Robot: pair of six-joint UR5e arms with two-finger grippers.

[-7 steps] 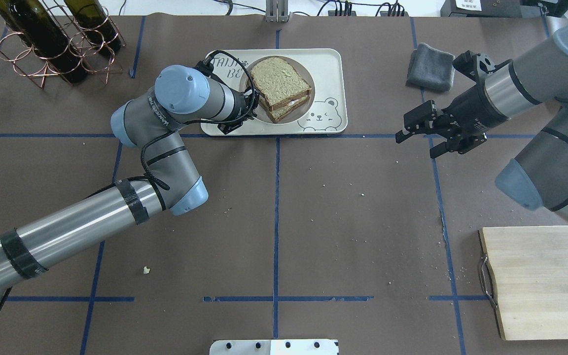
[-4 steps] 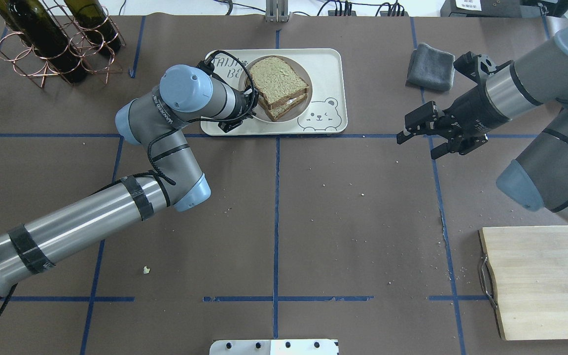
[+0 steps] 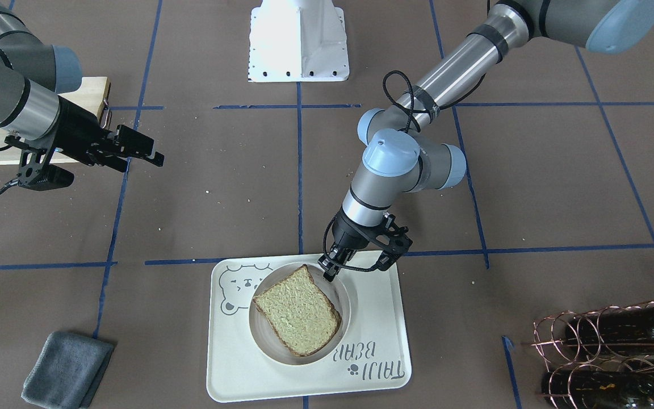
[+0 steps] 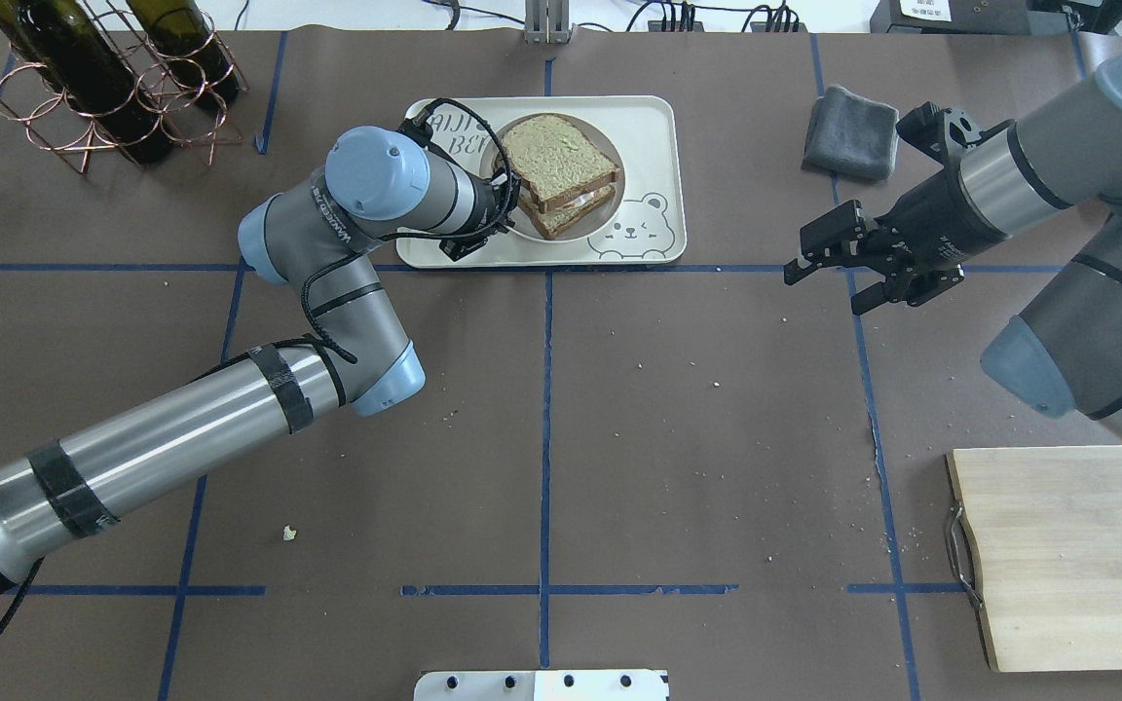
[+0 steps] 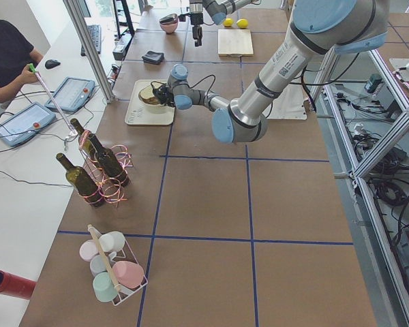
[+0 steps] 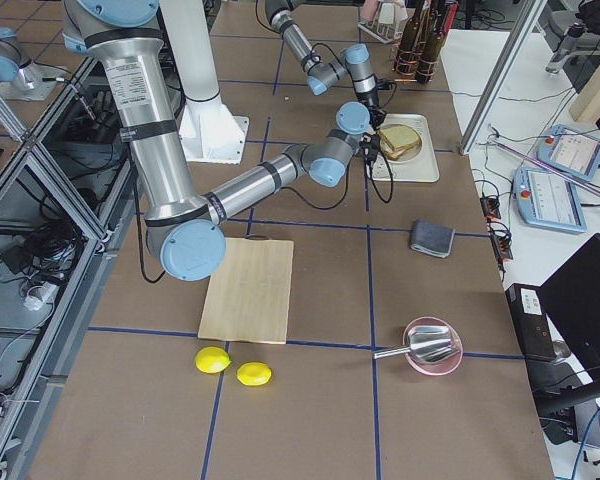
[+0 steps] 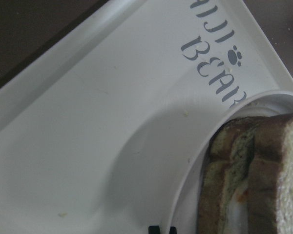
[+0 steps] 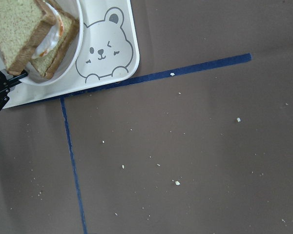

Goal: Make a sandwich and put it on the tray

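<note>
The sandwich (image 4: 556,161), two brown-crusted bread slices with white egg showing at the edge, lies on a small round white plate (image 4: 618,190). The plate stands on the cream tray (image 4: 654,127) with the bear drawing, at the far middle of the table. My left gripper (image 4: 505,200) reaches down at the plate's left side and is shut on its rim; the left wrist view shows the fingertips (image 7: 154,228) close together at the rim, with the sandwich (image 7: 254,180) beside them. My right gripper (image 4: 822,289) is open and empty, hovering over the table right of the tray.
A folded grey cloth (image 4: 851,131) lies at the far right. A wooden cutting board (image 4: 1077,555) sits at the near right. Wine bottles in a copper rack (image 4: 103,88) stand at the far left. Crumbs dot the brown table.
My left arm has shifted to the right, and the plate with the sandwich has slid a little to the right on the tray. The right arm has barely moved.
</note>
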